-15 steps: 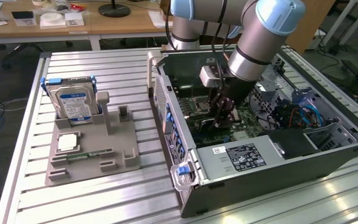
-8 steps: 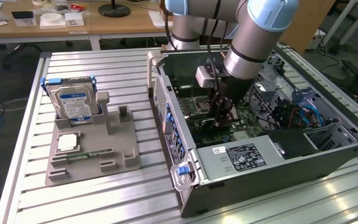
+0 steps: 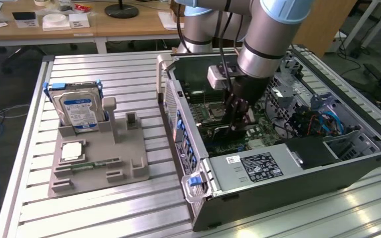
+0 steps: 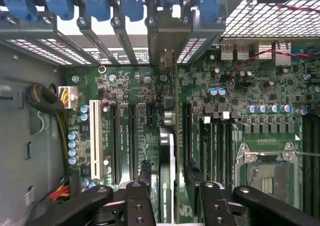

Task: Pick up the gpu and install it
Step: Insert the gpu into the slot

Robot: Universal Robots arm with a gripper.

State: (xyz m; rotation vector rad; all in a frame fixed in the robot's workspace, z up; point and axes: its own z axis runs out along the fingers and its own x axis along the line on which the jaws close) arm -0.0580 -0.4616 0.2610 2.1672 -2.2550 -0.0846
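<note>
silver slats make up the big metal table [image 3: 111, 198], and an open computer case [image 3: 296, 198] lies on it at the exterior view's right. a grey holder tray [image 3: 97, 168] sits well apart from it at the exterior view's left, with a hard drive [image 3: 78, 111] standing in it and a small green memory stick [image 3: 95, 163] lying flat.

my arm reaches down into the case. my gripper [image 4: 170, 206] is just above the green board [image 4: 260, 86]. my fingers [image 4: 137, 201] are part open around the gpu [image 4: 166, 156]. it stands on its edge, so it looks like a thin dark strip between my two black fingers. its silver bracket [image 4: 167, 46] points at the back wall of the case, where the blue clips [image 4: 132, 1] are.

i think i am in the putting-in step. the picking up is done, since the card is between my open fingers and inside the case. the card lines up with the long black slots [image 4: 132, 141] on the board. i cannot tell if its bottom edge is touching a slot or is just over it.

to go in well, the card needs to stay straight up and sit right over one slot. it needs a gentle, even push down. the bracket also has to meet the gap in the back wall.
</note>
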